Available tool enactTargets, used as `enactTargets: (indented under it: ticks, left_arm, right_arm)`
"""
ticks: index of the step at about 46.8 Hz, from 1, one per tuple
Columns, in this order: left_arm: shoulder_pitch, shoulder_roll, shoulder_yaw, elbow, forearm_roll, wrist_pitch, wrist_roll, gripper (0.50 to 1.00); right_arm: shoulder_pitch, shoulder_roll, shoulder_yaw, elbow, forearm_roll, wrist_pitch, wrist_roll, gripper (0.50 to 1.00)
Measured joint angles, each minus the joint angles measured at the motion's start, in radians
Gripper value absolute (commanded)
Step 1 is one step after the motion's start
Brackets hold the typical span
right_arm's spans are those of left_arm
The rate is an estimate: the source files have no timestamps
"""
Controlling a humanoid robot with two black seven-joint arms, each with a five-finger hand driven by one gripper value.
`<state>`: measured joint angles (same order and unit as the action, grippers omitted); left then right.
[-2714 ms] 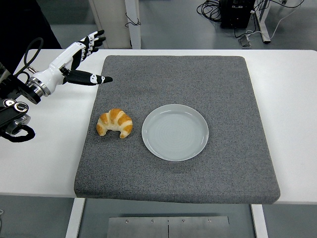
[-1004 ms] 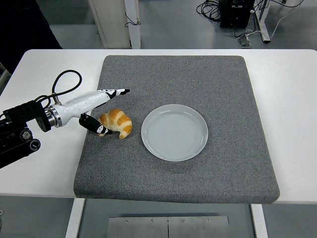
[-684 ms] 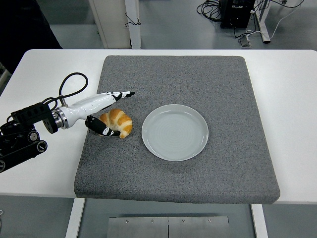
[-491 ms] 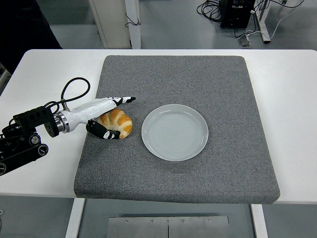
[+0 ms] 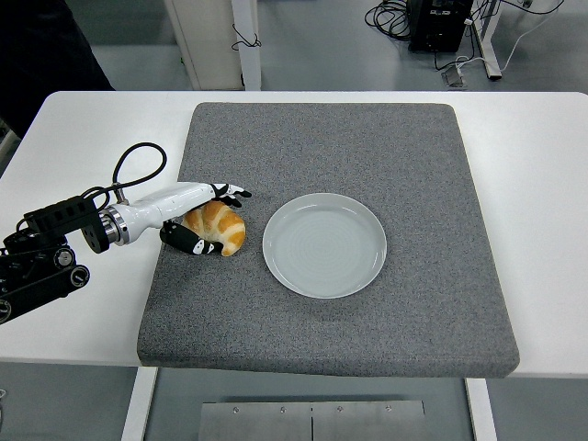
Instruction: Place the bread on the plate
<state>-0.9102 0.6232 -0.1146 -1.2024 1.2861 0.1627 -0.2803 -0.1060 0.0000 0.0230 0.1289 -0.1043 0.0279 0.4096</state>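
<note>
Setting: robotics lab or test workshop, probably
Evidence: white table [image 5: 542, 184] with grey mat [image 5: 367, 147]; bare grey floor [image 5: 322, 46]; loose cables [image 5: 395, 16]; dark equipment, indistinct [image 5: 439, 23]

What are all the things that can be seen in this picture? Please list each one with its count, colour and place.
croissant: one, golden brown, on the left part of the grey mat, to the left of the plate and apart from it.
plate: one, pale grey-white, round, near the middle of the mat, nothing on it.
mat: one, dark grey, square, covering the middle of the table.
table: one, white, under the mat.
cables and dark equipment: several, black, on the floor behind the table at the upper right.
left hand: one, white and black, coming in from the left, fingers curving around the croissant, thumb on its near side.
right hand: not in view.
</note>
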Motion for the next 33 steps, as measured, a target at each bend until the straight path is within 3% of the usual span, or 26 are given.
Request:
enactTargets:
  ticks: [7, 17, 33]
  left_arm:
    - [-0.005, 0.0, 0.0, 0.0, -0.026, 0.0, -0.024, 0.652]
    - [-0.005, 0.001, 0.001, 0.0, -0.027, -0.003, -0.056, 0.595]
    - [-0.062, 0.015, -0.012, 0.0, -0.027, -0.009, -0.073, 0.551]
  right_arm:
    - [0.0, 0.0, 0.0, 0.0, 0.0, 0.0, 0.0, 1.0]
    - [0.0, 0.0, 0.0, 0.0, 0.0, 0.001, 0.0, 1.0]
    - [0.0, 0.0, 0.0, 0.0, 0.0, 0.001, 0.0, 1.0]
